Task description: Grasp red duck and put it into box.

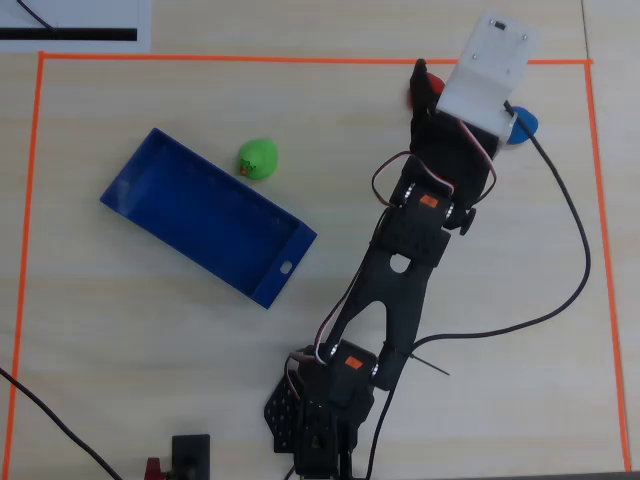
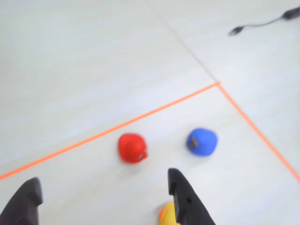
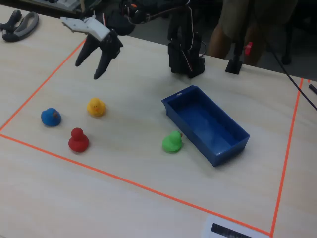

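Overhead, end effector (image 3: 88,69) spread above pale wood table (image 3: 148,173), orange tape border (image 3: 124,181)

The pale wooden table (image 3: 124,198), marked with orange tape (image 3: 124,181), carries the blue box (image 3: 218,148) and red duck (image 3: 78,140), blue duck (image 3: 50,117), yellow duck (image 3: 96,107) and green duck (image 3: 172,142).

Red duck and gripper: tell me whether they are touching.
Apart. In the fixed view the open gripper hangs in the air well above the table, while the red duck sits alone on the table with bare wood around it.
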Robot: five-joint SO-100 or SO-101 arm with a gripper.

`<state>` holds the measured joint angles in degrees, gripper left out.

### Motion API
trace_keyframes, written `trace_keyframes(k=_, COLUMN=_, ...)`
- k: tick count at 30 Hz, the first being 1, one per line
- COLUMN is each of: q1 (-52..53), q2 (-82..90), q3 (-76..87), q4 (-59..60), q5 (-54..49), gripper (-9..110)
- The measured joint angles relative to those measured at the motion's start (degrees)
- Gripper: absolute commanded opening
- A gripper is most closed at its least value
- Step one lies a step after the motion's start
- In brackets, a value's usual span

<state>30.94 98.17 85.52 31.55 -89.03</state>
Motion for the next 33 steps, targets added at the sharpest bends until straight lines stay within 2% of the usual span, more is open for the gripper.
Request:
trace_keyframes(k=7, q1=2.11, q2=-15.21, q3=-17.31, q4=8.09, q5=-4.22, gripper=36)
trace_keyframes(k=17, q1=-2.02, q2=-32.87, q3=-34.98, q4=18.90, q5=-1.41, gripper=38)
trace_keyframes(k=25, q1=-6.06, q2=-44.82, q3=-45.44, q4=17.40, q5=0.18, gripper=38)
trace_keyframes(k=33, q1=-5.63, q2=-49.92, q3=-50.89, q4=12.83, q5=-1.41, gripper=38)
